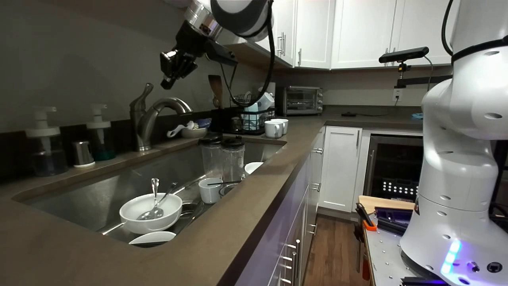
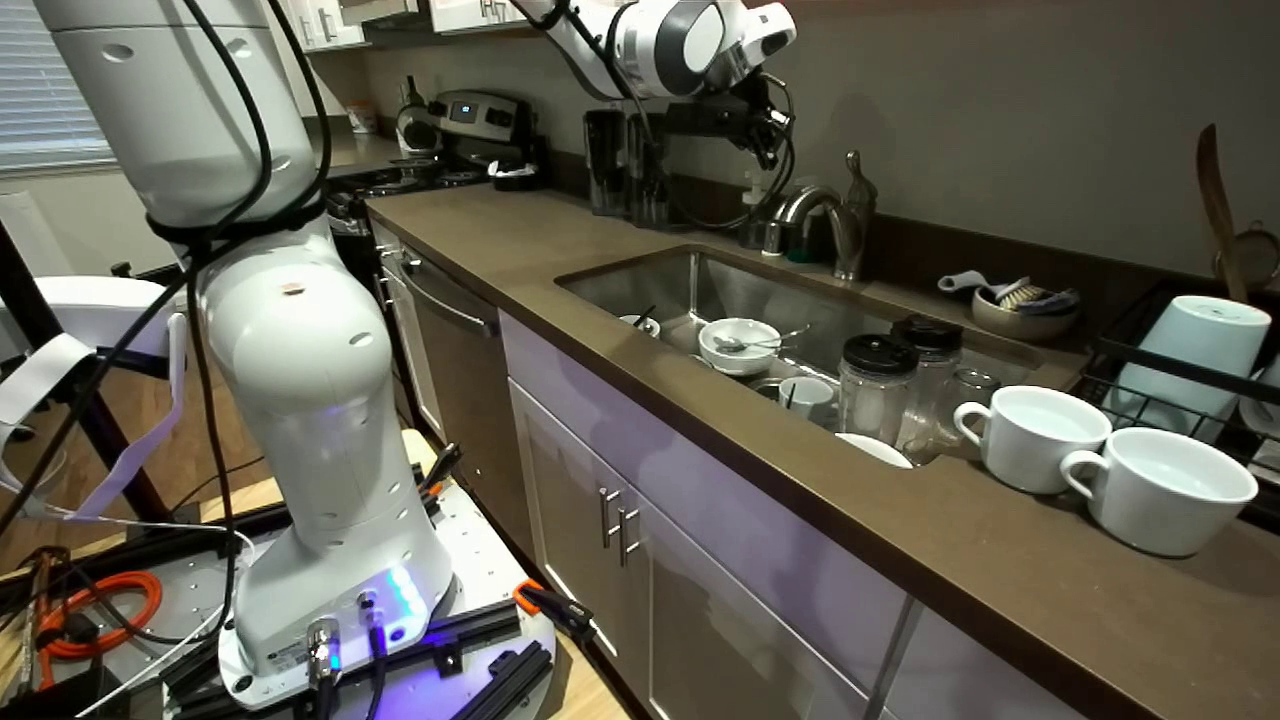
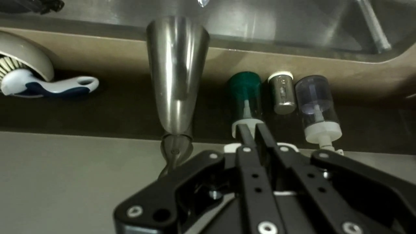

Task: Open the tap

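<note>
Leftward in the wrist view, the tap (image 3: 177, 74) stands apart from the gripper (image 3: 251, 126), seemingly almost closed.

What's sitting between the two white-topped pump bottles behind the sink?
A short metal cylinder, white at its foot, stands between them, as the wrist view shows plainly.

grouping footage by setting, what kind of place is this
A kitchen, though whether in a home or an office is unclear: it has a sink, an arched steel tap and a stove.
</note>
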